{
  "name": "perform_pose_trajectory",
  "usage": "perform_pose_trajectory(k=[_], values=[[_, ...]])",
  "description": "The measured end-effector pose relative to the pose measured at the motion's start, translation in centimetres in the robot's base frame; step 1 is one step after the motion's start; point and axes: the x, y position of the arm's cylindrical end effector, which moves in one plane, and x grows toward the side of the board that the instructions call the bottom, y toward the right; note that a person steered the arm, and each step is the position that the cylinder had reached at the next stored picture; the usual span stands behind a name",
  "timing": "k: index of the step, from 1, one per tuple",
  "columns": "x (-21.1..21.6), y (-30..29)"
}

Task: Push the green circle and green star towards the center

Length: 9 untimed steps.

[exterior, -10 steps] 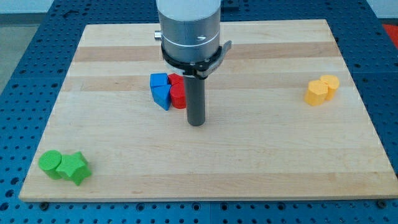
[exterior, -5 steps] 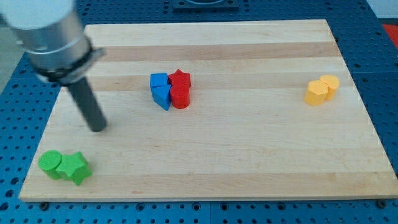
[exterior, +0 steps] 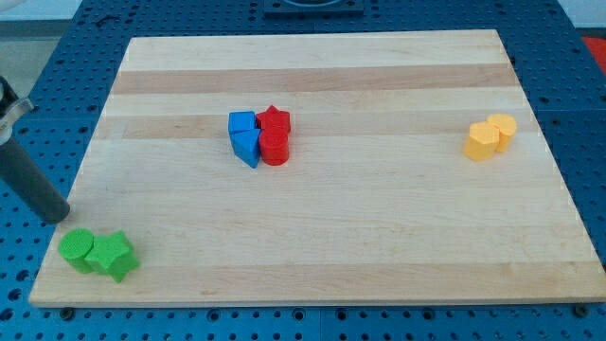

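The tip (exterior: 59, 216) is positioned at the table's left edge, just above the green circle (exterior: 77, 249) and green star (exterior: 114, 256). No pincer is fitted. A downward stroke could drive both off the bottom edge.

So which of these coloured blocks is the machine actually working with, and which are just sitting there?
Part of the job:
green circle
green star
my tip, just above the green circle at the board's left edge

Just lying about:
two blue blocks
red star and red block
two yellow blocks
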Motion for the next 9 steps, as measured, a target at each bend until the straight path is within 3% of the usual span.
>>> perform_pose_trajectory(k=[3, 9], values=[[4.2, 0.7], [7.4, 15.5]])
